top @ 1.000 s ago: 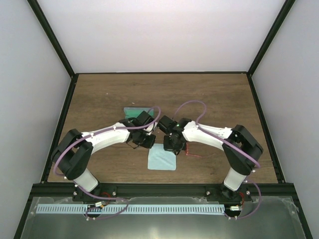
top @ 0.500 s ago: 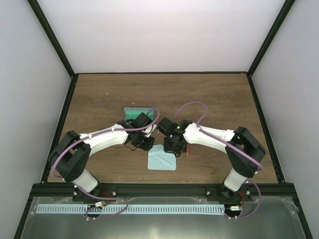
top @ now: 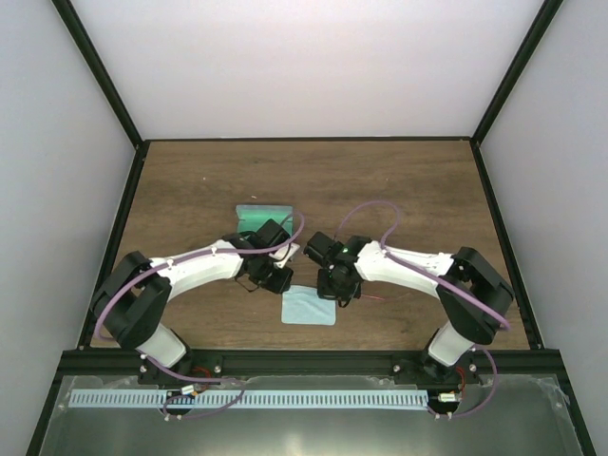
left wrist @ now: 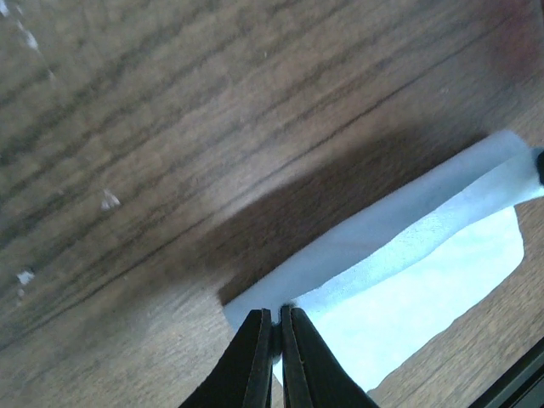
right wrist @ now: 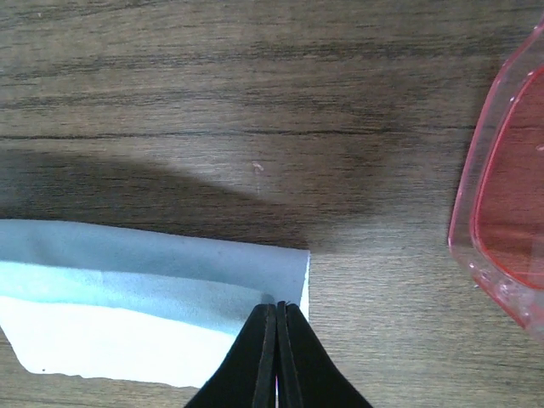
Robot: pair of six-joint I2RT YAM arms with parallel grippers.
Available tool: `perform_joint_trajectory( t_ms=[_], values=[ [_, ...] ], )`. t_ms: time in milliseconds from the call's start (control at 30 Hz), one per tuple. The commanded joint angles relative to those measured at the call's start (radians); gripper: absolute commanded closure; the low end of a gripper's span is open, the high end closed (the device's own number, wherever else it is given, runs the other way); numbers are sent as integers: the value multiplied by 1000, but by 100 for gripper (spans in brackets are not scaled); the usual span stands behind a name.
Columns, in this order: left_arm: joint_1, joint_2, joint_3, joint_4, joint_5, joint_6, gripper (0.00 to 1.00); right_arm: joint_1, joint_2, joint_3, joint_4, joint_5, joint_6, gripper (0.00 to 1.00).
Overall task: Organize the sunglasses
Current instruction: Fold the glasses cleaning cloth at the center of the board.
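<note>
The light blue cloth (top: 309,310) lies on the wooden table between the two grippers. My left gripper (top: 285,283) is shut on the cloth's far left corner, seen in the left wrist view (left wrist: 274,316), where the cloth (left wrist: 425,280) is folded over itself. My right gripper (top: 334,290) is shut on its far right corner (right wrist: 276,308), with the cloth (right wrist: 127,331) doubled there too. The red translucent sunglasses (right wrist: 510,212) lie just right of the cloth; from above only a thin red sliver (top: 373,296) shows beside the right arm.
The teal green case (top: 261,215) lies on the table beyond the left wrist. Black frame rails border the table (top: 190,180) on the left, right and near sides.
Both grippers have moved toward the near edge, drawing the cloth's far edge over itself; the cloth now looks shorter from above.
</note>
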Motion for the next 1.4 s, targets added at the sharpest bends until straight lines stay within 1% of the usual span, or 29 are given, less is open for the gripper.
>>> perform_joint_trajectory(
  t_ms=[0, 233, 733, 1367],
  values=[
    [-12, -24, -25, -24, 36, 30, 96, 10, -34, -5, -2, 2, 12, 99],
    [-37, -11, -27, -39, 65, 35, 96, 14, -42, -21, 5, -11, 13, 99],
    [-39, 1, -48, -64, 120, 10, 96, 36, -53, -64, 29, -33, 34, 99],
    [-40, 11, -75, -48, 124, 11, 96, 49, -41, -79, 34, -41, 44, 99]
  ],
)
